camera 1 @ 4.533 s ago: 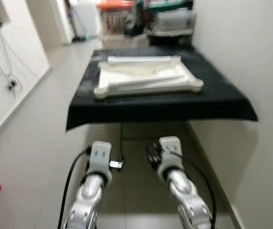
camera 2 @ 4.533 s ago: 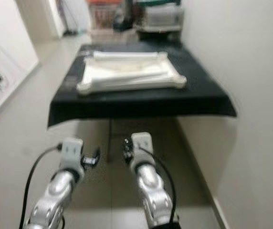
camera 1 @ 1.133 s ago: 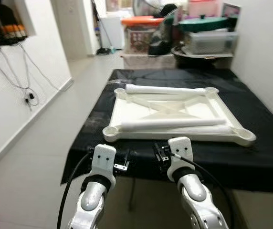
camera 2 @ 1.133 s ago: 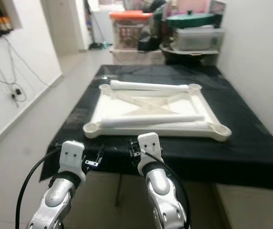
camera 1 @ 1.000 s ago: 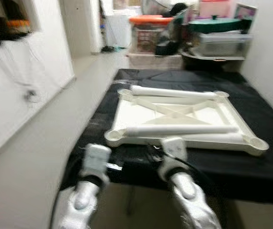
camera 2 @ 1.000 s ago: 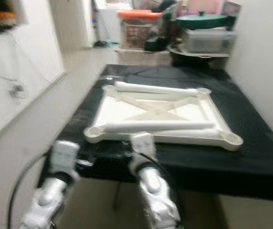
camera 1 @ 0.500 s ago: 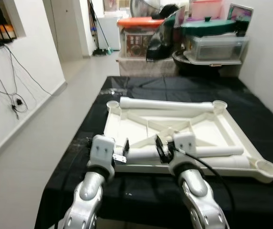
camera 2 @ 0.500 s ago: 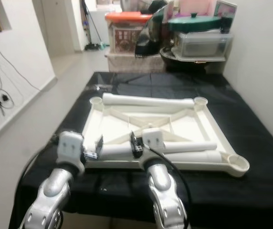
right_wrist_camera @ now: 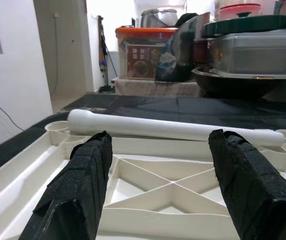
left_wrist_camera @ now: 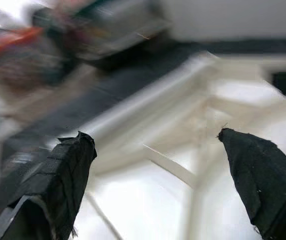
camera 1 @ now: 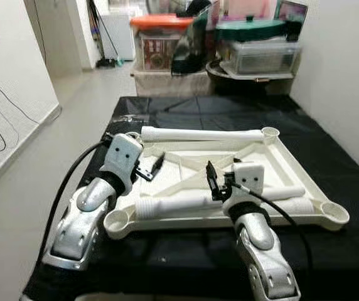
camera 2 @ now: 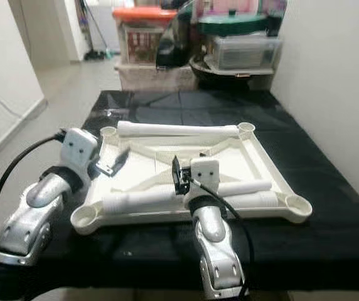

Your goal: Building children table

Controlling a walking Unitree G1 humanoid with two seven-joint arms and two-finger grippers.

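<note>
Both grippers are up over the work now. Nearest is the right gripper [camera 1: 216, 180], sitting over the near middle of the cream plastic square tabletop [camera 1: 295, 170] that lies upside down, ribs showing. Its two black fingers are spread wide apart with nothing between them; the right wrist view looks straight through the gap at the X-shaped ribs [right_wrist_camera: 175, 184]. Just under and in front of that gripper lies a cream round table leg [camera 1: 186, 204], running along the near edge of the tabletop. A second similar leg [camera 1: 295, 205] lies right beside it on the robot's right side, near the round corner socket [camera 1: 337, 212].

The left gripper [camera 1: 150, 168] is a bit farther in, over the left part of the tabletop, arm angled in from the near left corner. Its fingers [left_wrist_camera: 65, 172] are also wide open and empty; the left wrist view is blurry, but you can see pale ribs between the tips.

Farther back, a third cream leg [camera 1: 201, 134] lies across the far edge of the tabletop, from one corner socket to the other. Everything sits on a black cloth-covered table [camera 1: 186, 260] next to a white wall [camera 1: 346, 81].

Past the table's far end there's a pile of storage stuff: an orange-lidded clear plastic bin [camera 1: 157, 44], a green-lidded container [camera 1: 255, 28], and a dark round pan [right_wrist_camera: 228, 82].
</note>
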